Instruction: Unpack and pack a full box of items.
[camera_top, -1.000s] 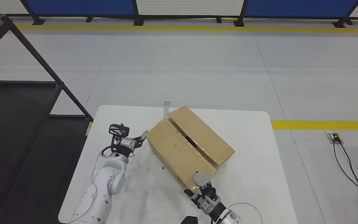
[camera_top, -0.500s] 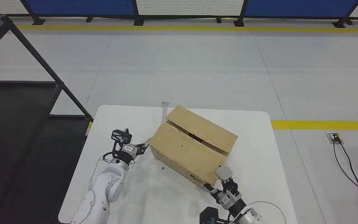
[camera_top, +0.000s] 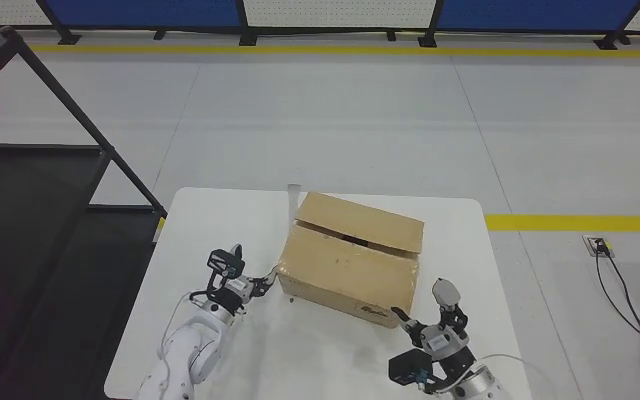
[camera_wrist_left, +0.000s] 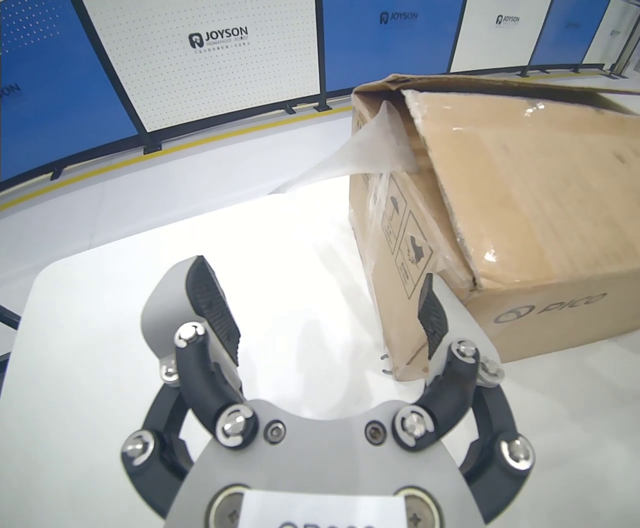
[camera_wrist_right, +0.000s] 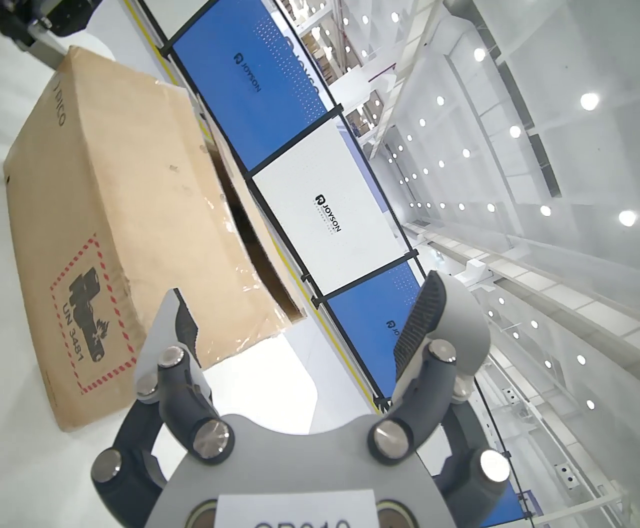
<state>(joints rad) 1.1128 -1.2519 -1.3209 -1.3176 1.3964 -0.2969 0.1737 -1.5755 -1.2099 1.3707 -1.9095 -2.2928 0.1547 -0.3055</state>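
A cardboard box (camera_top: 350, 262) sits in the middle of a white table (camera_top: 200, 220), clear tape (camera_wrist_left: 370, 150) peeling off one end; the left gripper (camera_wrist_left: 315, 280), fingers spread, flanks that end; the right gripper (camera_wrist_right: 305, 290), likewise spread, flanks the opposite corner.

A white rectangular table (camera_top: 215, 225) with rounded corners carries 1 brown cardboard box (camera_top: 350, 262), set askew, 1 corner close to the table's far edge.

The box (camera_top: 350, 265) is brown, with a label (camera_wrist_right: 92, 320) of red dashes around a black symbol. The tape (camera_wrist_left: 370, 150) is clear. The surface (camera_top: 230, 225) is plain white.
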